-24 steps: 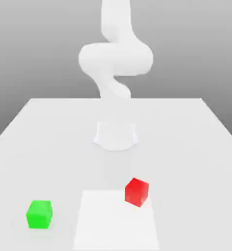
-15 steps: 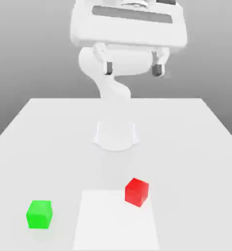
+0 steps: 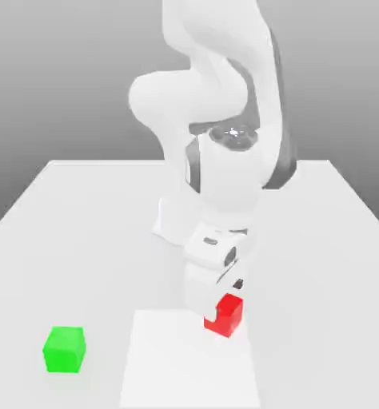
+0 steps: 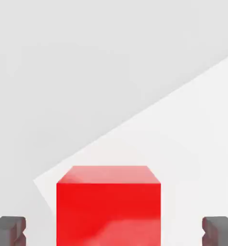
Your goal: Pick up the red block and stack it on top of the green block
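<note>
The red block sits on the white table near the front, right of centre in the exterior view. My gripper has come down over it and is open. In the hand view the red block lies between the two dark fingertips, with a gap on each side, so neither pad touches it. The green block rests alone on the table toward the exterior view's left, well apart from the gripper.
The arm's white base stands at the table's middle behind the red block. A lighter square patch marks the table surface under and in front of the red block.
The arm has dropped from high above the table down to the red block, fingers now straddling it. Neither block has moved.
</note>
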Robot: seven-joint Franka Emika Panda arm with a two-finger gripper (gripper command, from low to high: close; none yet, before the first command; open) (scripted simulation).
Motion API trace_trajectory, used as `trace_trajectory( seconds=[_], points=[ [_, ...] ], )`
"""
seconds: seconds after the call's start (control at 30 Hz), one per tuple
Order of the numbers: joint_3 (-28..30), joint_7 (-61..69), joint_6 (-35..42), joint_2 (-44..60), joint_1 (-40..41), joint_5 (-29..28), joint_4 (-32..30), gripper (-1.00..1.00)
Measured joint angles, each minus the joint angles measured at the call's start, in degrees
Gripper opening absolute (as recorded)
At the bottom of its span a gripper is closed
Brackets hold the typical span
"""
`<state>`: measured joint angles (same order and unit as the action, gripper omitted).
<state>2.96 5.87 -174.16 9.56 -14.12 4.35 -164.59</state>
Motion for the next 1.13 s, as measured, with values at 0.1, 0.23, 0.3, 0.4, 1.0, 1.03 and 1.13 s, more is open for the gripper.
trace_trajectory(
  seconds=[0.1,0.23,0.3,0.4,1.0,1.03,1.13],
  points=[
    [-0.67,0.30,-1.04,1.24,0.58,0.40,0.16,-1.00],
    [-1.03,0.34,-1.47,1.85,0.92,0.48,0.25,-1.00],
    [-0.25,-0.28,0.33,-0.27,0.39,-0.42,-0.06,-1.00],
    [0.70,-2.17,5.13,-5.91,0.18,-3.10,-0.85,-1.00],
    [11.38,2.12,17.20,1.32,24.86,2.77,18.01,-1.00],
    [10.58,3.00,15.54,3.20,25.45,3.99,18.13,1.00],
    [10.58,3.00,15.54,3.20,25.45,3.99,18.13,1.00]
  ],
)
